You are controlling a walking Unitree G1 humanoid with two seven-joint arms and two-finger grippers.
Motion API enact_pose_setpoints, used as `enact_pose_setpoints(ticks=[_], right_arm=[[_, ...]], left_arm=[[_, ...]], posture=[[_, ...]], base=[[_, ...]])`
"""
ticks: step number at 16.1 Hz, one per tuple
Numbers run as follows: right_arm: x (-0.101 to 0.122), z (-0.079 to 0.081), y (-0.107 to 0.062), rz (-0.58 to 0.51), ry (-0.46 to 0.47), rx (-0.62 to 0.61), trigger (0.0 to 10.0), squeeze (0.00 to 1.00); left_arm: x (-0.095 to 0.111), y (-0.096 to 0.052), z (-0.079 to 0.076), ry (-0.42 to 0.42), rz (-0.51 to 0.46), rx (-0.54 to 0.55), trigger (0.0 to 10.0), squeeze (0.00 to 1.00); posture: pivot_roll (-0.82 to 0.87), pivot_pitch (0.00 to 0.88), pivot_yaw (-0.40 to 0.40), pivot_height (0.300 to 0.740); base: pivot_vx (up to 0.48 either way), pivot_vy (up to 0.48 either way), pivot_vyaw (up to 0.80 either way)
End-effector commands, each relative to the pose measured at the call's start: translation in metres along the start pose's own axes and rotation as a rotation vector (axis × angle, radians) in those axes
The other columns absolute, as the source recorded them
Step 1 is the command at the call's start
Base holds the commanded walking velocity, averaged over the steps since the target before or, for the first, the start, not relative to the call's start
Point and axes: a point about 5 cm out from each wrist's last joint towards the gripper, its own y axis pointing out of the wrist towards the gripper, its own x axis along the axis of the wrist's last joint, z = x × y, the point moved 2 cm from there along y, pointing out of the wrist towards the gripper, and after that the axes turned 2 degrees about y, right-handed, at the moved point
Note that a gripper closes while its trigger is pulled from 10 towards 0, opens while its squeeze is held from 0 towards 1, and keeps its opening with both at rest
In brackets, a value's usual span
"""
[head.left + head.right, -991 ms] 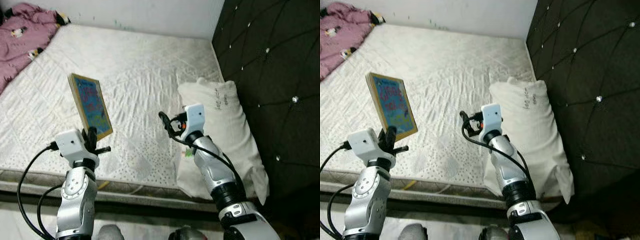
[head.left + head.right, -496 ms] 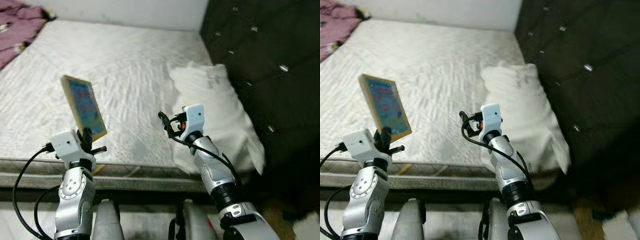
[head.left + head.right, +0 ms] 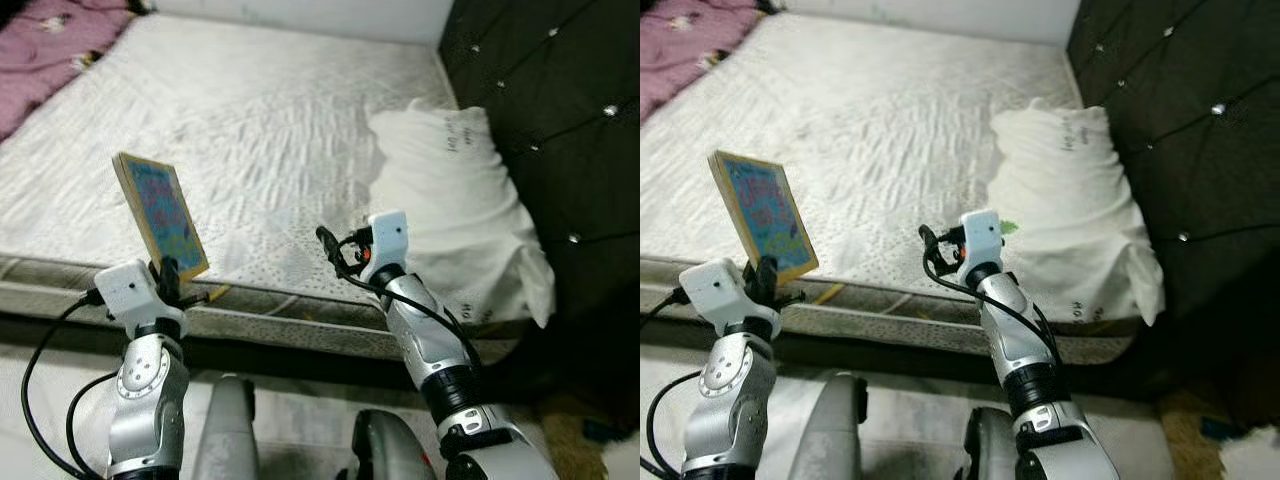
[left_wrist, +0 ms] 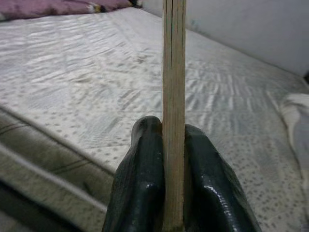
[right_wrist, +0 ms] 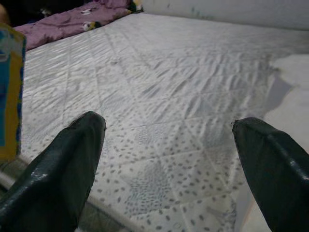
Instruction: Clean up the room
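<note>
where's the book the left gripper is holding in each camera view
Left eye view: book upright above the left gripper, lower left.
Right eye view: book at left, over the mattress edge.
Left wrist view: book's edge pinched between the fingers.
Right wrist view: its cover at one edge.
Shared landmark: white pillow.

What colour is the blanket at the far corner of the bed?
Purple-pink blanket with small dark-and-white patches, clearest in the left eye view.
</note>
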Motion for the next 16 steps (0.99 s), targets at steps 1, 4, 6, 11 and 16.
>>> enact_pose_setpoints(ticks=[1,4,6,11,16], right_arm=[[0.004,-0.003,0.001,-0.010,-0.009,-0.002,10.0,0.00],[0.004,-0.003,0.000,-0.008,-0.004,-0.001,10.0,0.00],[0.004,-0.003,-0.001,-0.005,-0.008,-0.002,10.0,0.00],[0.005,-0.005,0.000,-0.003,-0.001,-0.007,10.0,0.00],[0.007,-0.005,0.001,-0.005,-0.002,-0.013,10.0,0.00]], left_arm=[[0.012,0.003,-0.008,-0.002,-0.051,-0.031,10.0,0.00],[0.013,0.003,-0.007,-0.001,-0.052,-0.027,10.0,0.00],[0.014,0.005,-0.007,-0.002,-0.057,-0.028,10.0,0.00],[0.020,0.009,-0.010,-0.013,-0.088,-0.051,10.0,0.00],[0.022,0.011,-0.018,-0.037,-0.098,-0.080,10.0,0.00]], posture=[[0.11,0.054,-0.060,0.625],[0.11,0.072,-0.063,0.585],[0.10,0.076,-0.065,0.565],[0.10,0.096,-0.067,0.565],[0.09,0.106,-0.069,0.565]], base=[[0.000,0.000,0.00],[0.000,0.000,0.00],[0.000,0.000,0.00],[0.000,0.000,0.00],[0.286,0.000,0.00]])
